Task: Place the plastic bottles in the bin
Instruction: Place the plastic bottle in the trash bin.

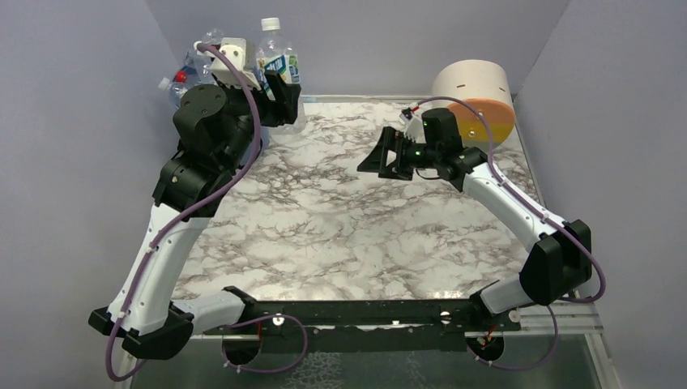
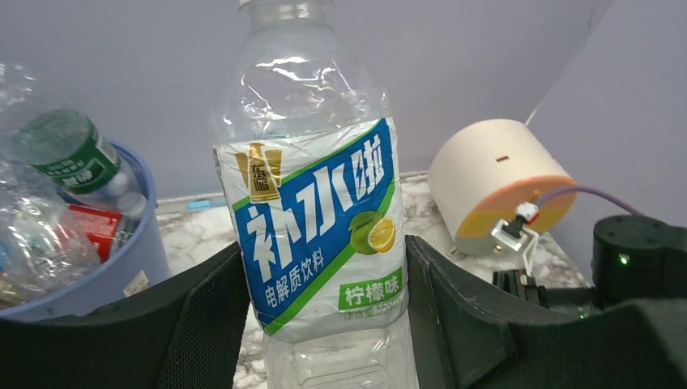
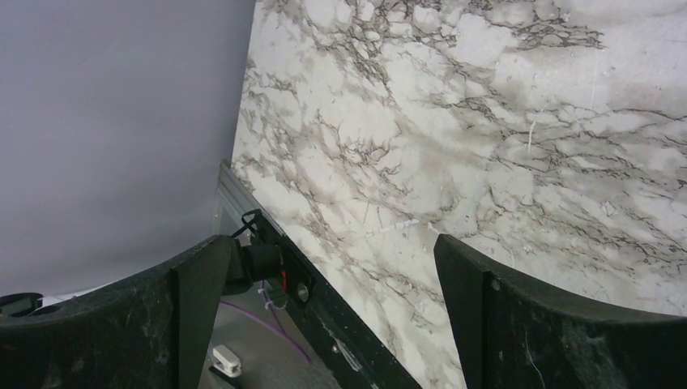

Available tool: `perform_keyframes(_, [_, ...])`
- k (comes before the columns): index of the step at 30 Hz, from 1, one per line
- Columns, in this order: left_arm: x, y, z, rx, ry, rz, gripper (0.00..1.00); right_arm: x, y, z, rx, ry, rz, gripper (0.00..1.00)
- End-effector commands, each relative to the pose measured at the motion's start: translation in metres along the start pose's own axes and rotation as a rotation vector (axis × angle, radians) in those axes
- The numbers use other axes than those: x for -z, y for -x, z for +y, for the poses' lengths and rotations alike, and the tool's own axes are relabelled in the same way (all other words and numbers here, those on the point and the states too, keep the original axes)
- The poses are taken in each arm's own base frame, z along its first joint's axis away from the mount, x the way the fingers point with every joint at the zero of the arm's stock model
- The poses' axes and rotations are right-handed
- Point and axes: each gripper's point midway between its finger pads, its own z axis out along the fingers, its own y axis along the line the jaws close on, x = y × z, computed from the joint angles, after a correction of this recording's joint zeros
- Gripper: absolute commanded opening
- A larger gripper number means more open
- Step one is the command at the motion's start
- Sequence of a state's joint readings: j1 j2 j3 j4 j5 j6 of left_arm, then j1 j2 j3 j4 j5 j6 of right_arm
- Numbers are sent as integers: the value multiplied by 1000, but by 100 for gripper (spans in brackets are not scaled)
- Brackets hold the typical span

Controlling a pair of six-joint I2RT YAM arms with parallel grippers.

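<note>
My left gripper [image 1: 279, 89] is shut on a clear plastic bottle [image 2: 312, 211] with a blue, white and green label and a white cap [image 1: 270, 24]. It holds the bottle upright at the far left, just right of the blue bin [image 2: 130, 259]. The bin holds several bottles, among them one with a green label [image 2: 69, 150] and one with a red label [image 2: 97, 227]. In the top view the bin is mostly hidden behind the left arm; bottles [image 1: 182, 77] stick out above it. My right gripper [image 1: 381, 158] is open and empty above the marble table [image 1: 340, 227].
A cream, orange and yellow drum [image 1: 478, 97] lies on its side at the far right corner; it also shows in the left wrist view [image 2: 494, 182]. Grey walls close in the back and both sides. A black rail [image 1: 364, 312] runs along the near edge.
</note>
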State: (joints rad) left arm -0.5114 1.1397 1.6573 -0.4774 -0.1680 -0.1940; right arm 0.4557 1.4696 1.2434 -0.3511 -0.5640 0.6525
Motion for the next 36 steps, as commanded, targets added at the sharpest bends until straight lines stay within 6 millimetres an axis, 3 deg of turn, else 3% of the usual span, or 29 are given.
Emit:
perform_keyframes(1, [0,28,24,-62,116,-61,66,5,0,5,31,41,-13,99])
perform_keyframes(7, [-37,32,32,-59,57,-48,66,3,-6,1,20,51,1,99])
perform_keyframes(9, [-51,30,54,-29,51,-38,66,3,-6,0,18,52,2,99])
perform_keyframes(12, [-61,30,103,36,72,-35,66,3,-7,-1,15,54,6,100])
perform_keyframes(15, [-63,30,146,100,89,-31,65,4,-8,-1,14,59,10,99])
perform_keyframes(17, [-59,34,164,113,102,-35,65,4,-10,-2,10,62,15,99])
perform_keyframes(24, [-30,41,251,217,208,-68,64,0,-14,-7,2,64,38,99])
perform_keyframes(31, [-39,22,298,197,291,-77,63,-5,-15,-11,-7,70,53,100])
perform_keyframes(36, [-54,13,313,202,276,-118,62,-7,-17,-14,-11,67,57,99])
